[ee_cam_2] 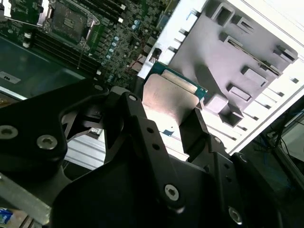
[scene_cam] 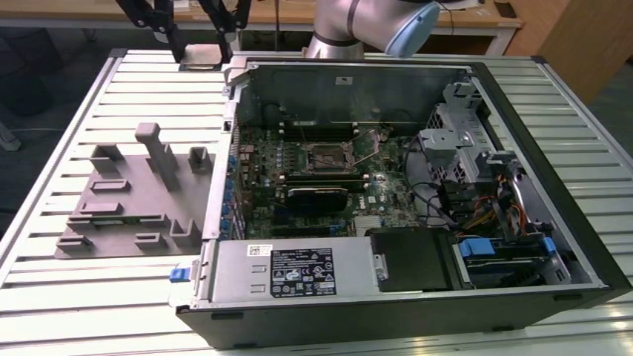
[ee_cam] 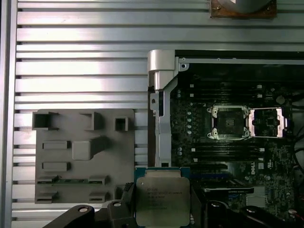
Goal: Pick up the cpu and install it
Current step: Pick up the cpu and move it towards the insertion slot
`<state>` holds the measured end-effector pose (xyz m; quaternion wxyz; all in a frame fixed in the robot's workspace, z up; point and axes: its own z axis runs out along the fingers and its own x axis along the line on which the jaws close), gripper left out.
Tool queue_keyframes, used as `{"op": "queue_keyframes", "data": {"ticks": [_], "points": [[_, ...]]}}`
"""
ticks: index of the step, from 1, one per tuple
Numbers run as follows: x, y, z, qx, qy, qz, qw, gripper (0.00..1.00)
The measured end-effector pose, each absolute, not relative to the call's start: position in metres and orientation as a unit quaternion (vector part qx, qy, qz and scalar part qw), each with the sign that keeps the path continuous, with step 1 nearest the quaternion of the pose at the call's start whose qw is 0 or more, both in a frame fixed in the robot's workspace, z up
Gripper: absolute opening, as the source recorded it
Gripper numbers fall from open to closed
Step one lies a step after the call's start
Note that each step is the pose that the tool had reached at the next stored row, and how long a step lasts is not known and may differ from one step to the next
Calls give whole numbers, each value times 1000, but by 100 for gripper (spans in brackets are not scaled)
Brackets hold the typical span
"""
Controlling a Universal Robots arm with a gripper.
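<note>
The cpu [ee_cam: 161, 200] is a flat square chip with a silver top and a thin green rim. My gripper [ee_cam: 161, 209] is shut on it, one black finger on each side, as both wrist views show. In the second wrist view the cpu [ee_cam_2: 172, 95] sits between the fingers [ee_cam_2: 142, 128] of the gripper [ee_cam_2: 171, 116]. In the exterior view the gripper [scene_cam: 198, 46] holds the cpu [scene_cam: 203, 57] in the air above the far end of the table, beside the case's far corner. The motherboard's socket [ee_cam: 229, 122] lies open, its metal lid [ee_cam: 266, 122] folded aside.
The open computer case [scene_cam: 514, 141] lies on the slatted metal table [scene_cam: 118, 81]. A grey plastic fixture [scene_cam: 133, 200] with upright pegs stands on the exterior view's left of the case. A power supply [scene_cam: 296, 271] and drive bays [scene_cam: 494, 245] fill the case's near end.
</note>
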<state>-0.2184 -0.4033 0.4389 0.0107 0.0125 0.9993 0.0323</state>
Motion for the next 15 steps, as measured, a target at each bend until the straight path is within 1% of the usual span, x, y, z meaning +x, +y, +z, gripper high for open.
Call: {"op": "queue_keyframes", "data": {"ticks": [15], "points": [[-177, -403, 439, 13, 999, 32, 11, 55]]}}
